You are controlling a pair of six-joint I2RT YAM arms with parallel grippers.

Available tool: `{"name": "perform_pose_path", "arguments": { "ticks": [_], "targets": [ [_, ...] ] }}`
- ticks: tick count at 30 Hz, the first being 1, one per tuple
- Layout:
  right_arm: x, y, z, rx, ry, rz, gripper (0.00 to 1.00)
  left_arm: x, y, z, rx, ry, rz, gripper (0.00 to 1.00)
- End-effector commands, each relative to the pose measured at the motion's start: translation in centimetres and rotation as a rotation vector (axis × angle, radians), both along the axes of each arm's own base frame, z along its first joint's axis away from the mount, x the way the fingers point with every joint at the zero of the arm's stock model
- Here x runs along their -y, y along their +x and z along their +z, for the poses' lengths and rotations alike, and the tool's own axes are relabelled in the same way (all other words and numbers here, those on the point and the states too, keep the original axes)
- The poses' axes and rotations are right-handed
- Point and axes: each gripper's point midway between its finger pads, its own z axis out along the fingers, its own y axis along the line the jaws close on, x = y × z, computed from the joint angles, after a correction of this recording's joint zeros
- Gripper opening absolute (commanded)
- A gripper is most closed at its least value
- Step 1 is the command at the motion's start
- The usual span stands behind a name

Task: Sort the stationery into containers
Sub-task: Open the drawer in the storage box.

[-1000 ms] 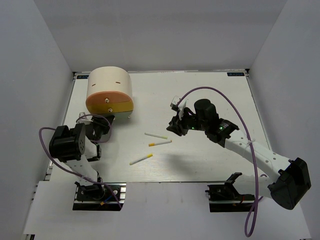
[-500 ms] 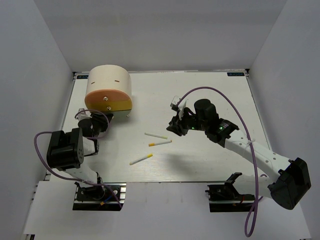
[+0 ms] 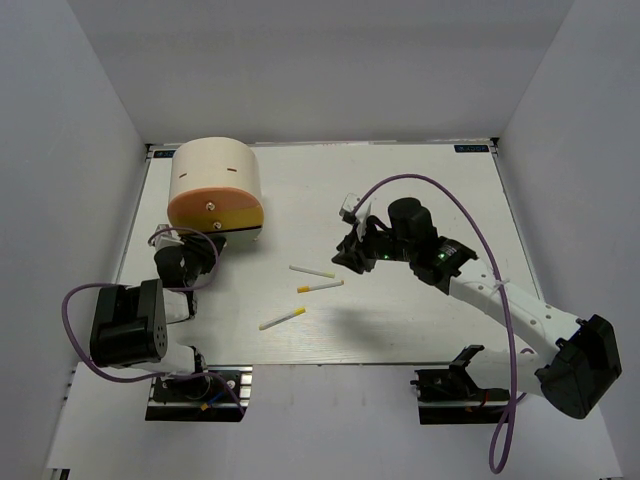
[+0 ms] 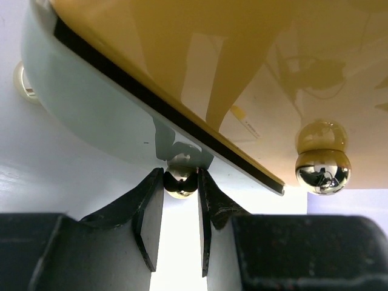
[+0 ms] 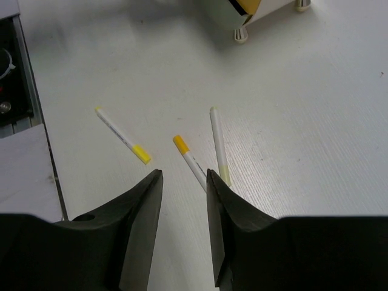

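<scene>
Nothing looks sorted yet: three sticks (image 3: 320,286) lie loose, right of the organiser (image 3: 215,180). The left gripper (image 4: 180,193) is clamped on a knob (image 4: 180,180) at its face, likely to open it. The right gripper (image 5: 184,182), narrowly parted and empty, hovers above the sticks.

white table (image 3: 420,190), cream drum organiser (image 3: 212,170) far left, three yellow-tipped sticks (image 3: 320,286) centre
</scene>
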Motion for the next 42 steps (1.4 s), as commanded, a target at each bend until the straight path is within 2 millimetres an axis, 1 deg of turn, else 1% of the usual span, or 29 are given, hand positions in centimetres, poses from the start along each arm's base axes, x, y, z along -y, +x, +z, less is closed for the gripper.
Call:
{"name": "perform_pose_path", "arguments": {
  "ticks": [1, 2, 3, 4, 5, 6, 7, 8, 9, 10, 12, 13, 14, 15, 16, 18, 19, 20, 21, 22, 23, 24, 26, 27, 28, 31, 32, 36, 42],
  "targets": [
    [-1.3, -0.8, 0.8, 0.075, 0.017, 0.130, 0.42, -0.4, -1.6, -2.8, -0.113, 0.045, -0.002, 0.17],
    [-2.3, -0.7, -0.2, 0.060, -0.002, 0.173, 0.37, -0.4, -1.6, -2.8, -0.113, 0.045, -0.002, 0.17],
    [-3.1, -0.7, 0.6, 0.076, 0.010, 0.221, 0.32, -0.2, -1.5, -2.5, -0.103, 0.043, -0.011, 0.17],
    [-3.7, -0.6, 0.3, 0.123, -0.013, 0.273, 0.25, -0.2, -1.5, -2.5, -0.103, 0.043, -0.011, 0.17],
    [-4.5, -0.4, -1.3, 0.094, -0.038, 0.316, 0.19, -0.2, -1.5, -2.5, -0.103, 0.043, -0.011, 0.17],
    [-6.0, 0.1, -0.7, 0.096, -0.049, 0.359, 0.11, -0.2, -1.7, -2.7, -0.113, 0.042, -0.011, 0.17],
    [-6.8, 0.6, -2.1, 0.110, -0.079, 0.392, 0.08, -0.2, -1.6, -2.4, -0.104, 0.043, -0.011, 0.17],
    [-7.4, 1.1, -2.3, 0.145, -0.094, 0.413, 0.07, -0.2, -1.6, -2.4, -0.104, 0.043, -0.011, 0.17],
    [-8.7, 2.2, -1.5, 0.205, -0.089, 0.443, 0.07, -0.2, -1.6, -2.4, -0.104, 0.043, -0.011, 0.17],
    [-9.6, 2.4, -2.6, 0.210, -0.101, 0.466, 0.07, -0.2, -1.6, -2.4, -0.104, 0.043, -0.011, 0.17],
    [-11.2, 3.4, -1.3, 0.296, -0.085, 0.495, 0.08, -0.2, -1.4, -2.3, -0.106, 0.043, -0.011, 0.17],
    [-12.2, 4.0, -2.2, 0.300, -0.091, 0.512, 0.08, -0.2, -1.5, -2.6, -0.115, 0.041, -0.011, 0.17],
    [-13.3, 4.7, -1.1, 0.362, -0.074, 0.518, 0.10, -0.3, -1.4, -2.4, -0.106, 0.043, -0.011, 0.17],
    [-14.1, 5.3, -2.7, 0.355, -0.093, 0.522, 0.12, -0.3, -1.4, -2.4, -0.106, 0.043, -0.011, 0.17],
    [-15.3, 6.0, -0.8, 0.405, -0.071, 0.517, 0.12, -0.3, -1.3, -2.3, -0.096, 0.053, -0.014, 0.17],
    [-16.5, 6.6, -1.7, 0.427, -0.091, 0.525, 0.13, -0.3, -1.1, -2.0, -0.082, 0.055, -0.013, 0.17],
    [-17.7, 7.3, -1.4, 0.459, -0.085, 0.515, 0.13, -0.3, -1.4, -2.3, -0.091, 0.054, -0.013, 0.17],
    [-18.2, 7.4, -2.0, 0.461, -0.087, 0.514, 0.13, -0.3, -1.4, -2.3, -0.090, 0.064, -0.017, 0.17],
    [-18.8, 8.1, -1.7, 0.489, -0.077, 0.497, 0.13, -0.3, -1.4, -2.4, -0.089, 0.072, -0.020, 0.17],
    [-19.6, 8.4, -1.7, 0.497, -0.077, 0.486, 0.13, -0.1, -1.5, -2.3, -0.087, 0.069, -0.030, 0.17],
    [-20.3, 8.4, -2.6, 0.488, -0.084, 0.489, 0.13, -0.1, -1.8, -2.7, -0.098, 0.067, -0.031, 0.17],
    [-20.8, 9.0, -2.0, 0.511, -0.082, 0.466, 0.13, -0.1, -1.8, -2.7, -0.098, 0.067, -0.031, 0.17],
    [-22.4, 9.2, -2.6, 0.525, -0.083, 0.464, 0.13, -0.1, -2.0, -2.8, -0.098, 0.067, -0.031, 0.17],
    [-22.6, 9.8, -2.8, 0.545, -0.098, 0.444, 0.13, -0.1, -1.9, -2.6, -0.089, 0.068, -0.030, 0.17],
    [-23.4, 9.7, -3.5, 0.544, -0.104, 0.450, 0.13, 0.1, -2.0, -2.6, -0.088, 0.065, -0.040, 0.17],
    [-24.5, 10.5, -3.0, 0.599, -0.092, 0.408, 0.13, 0.1, -2.0, -2.6, -0.088, 0.065, -0.040, 0.17],
    [-25.0, 10.2, -2.9, 0.610, -0.090, 0.404, 0.13, 0.1, -2.0, -2.6, -0.088, 0.065, -0.040, 0.17],
    [-25.5, 12.2, -2.8, 0.670, -0.117, 0.294, 0.13, 0.5, -1.9, -1.9, -0.068, 0.069, -0.050, 0.17],
    [-26.5, 13.8, -2.4, 0.738, -0.124, 0.203, 0.13, 0.7, -2.6, -2.1, -0.071, 0.064, -0.060, 0.17]
  ]
}}
